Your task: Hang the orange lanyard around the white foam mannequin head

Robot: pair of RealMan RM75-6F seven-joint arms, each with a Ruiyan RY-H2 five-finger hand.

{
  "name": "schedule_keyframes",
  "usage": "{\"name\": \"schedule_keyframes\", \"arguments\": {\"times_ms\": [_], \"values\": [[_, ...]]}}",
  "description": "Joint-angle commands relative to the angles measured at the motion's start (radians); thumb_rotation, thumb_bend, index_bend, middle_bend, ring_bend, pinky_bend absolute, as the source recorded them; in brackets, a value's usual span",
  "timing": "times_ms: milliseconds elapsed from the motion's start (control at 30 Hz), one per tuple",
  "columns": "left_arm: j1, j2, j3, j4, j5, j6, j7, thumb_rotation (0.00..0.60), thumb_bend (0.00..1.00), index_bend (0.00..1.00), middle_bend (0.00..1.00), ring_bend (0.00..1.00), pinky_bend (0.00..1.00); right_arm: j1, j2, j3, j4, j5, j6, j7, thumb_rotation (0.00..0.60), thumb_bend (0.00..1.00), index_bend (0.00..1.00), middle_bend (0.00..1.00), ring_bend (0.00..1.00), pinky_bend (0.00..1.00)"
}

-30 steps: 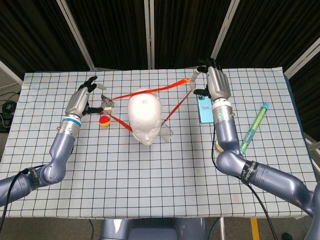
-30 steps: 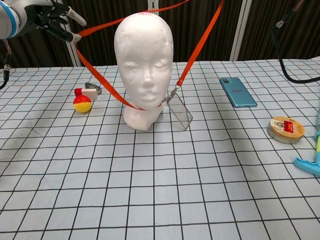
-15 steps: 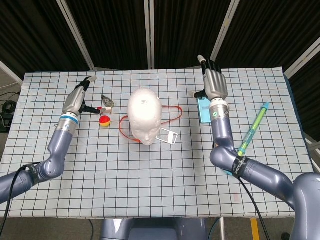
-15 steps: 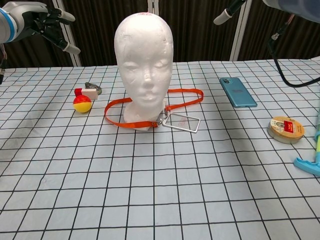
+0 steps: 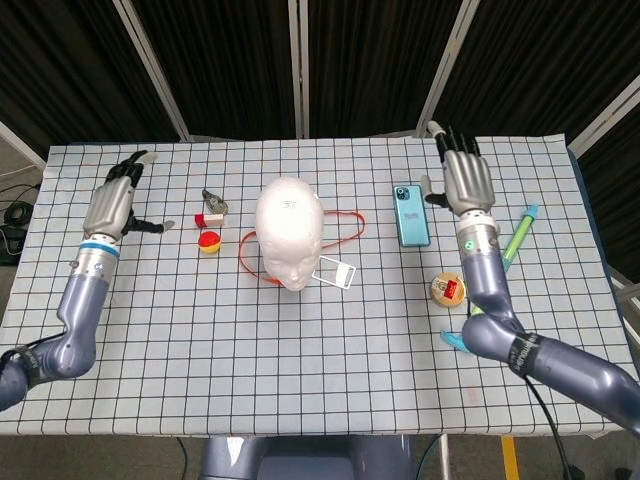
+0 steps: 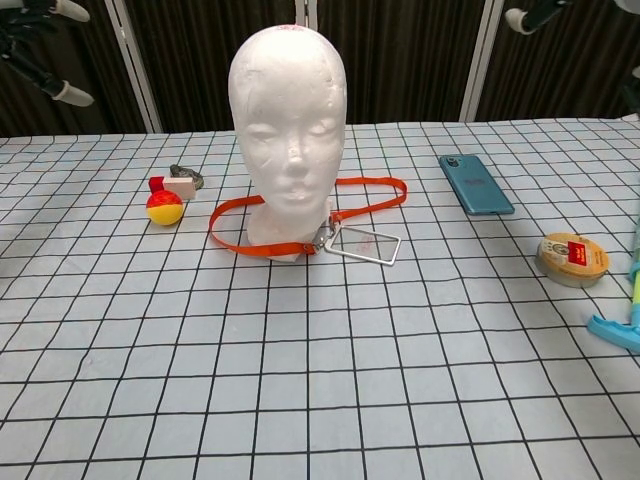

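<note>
The orange lanyard (image 6: pixel 300 215) lies looped around the base of the white foam mannequin head (image 6: pixel 288 130) on the tabletop (image 6: pixel 320 380). Both the left hand (image 5: pixel 108 205) and right hand (image 5: pixel 466 180) hover well apart, fingers spread, holding nothing. A passing arm could tip the light head.

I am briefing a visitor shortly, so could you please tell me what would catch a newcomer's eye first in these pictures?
The white foam mannequin head stands upright at mid-table, with the orange lanyard lying looped around its base and a clear badge holder flat in front. Either side, the left robot hand and right robot hand are raised, fingers spread, holding nothing.
</note>
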Motion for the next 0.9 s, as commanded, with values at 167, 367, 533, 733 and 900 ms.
{"name": "schedule_keyframes", "arguments": {"times_ms": [167,367,533,733,900], "values": [[0.172,0.131,0.135,-0.203,0.11,0.285,0.197,0.6,0.0,0.0,0.0,0.0,0.0,-0.176,0.166,-0.154,-0.126,-0.257,-0.023,0.113,0.6,0.84,0.09,0.01,0.0,0.0],[0.286,0.181,0.214,-0.341,0.2,0.416,0.232,0.6,0.0,0.0,0.0,0.0,0.0,-0.246,0.166,-0.248,-0.112,-0.471,-0.001,0.192,0.6,0.93,0.14,0.11,0.0,0.0],[0.367,0.181,0.274,-0.396,0.269,0.5,0.258,0.6,0.0,0.0,0.0,0.0,0.0,-0.255,0.119,-0.301,-0.127,-0.593,-0.017,0.245,0.6,1.0,0.15,0.12,0.0,0.0],[0.418,0.164,0.302,-0.402,0.326,0.539,0.271,0.6,0.0,0.0,0.0,0.0,0.0,-0.21,0.029,-0.324,-0.095,-0.686,-0.079,0.265,0.6,1.0,0.15,0.12,0.0,0.01],[0.426,0.158,0.295,-0.398,0.345,0.531,0.266,0.6,0.01,0.0,0.0,0.0,0.0,-0.167,-0.082,-0.313,-0.036,-0.67,-0.133,0.233,0.6,1.0,0.15,0.13,0.01,0.05]]}}
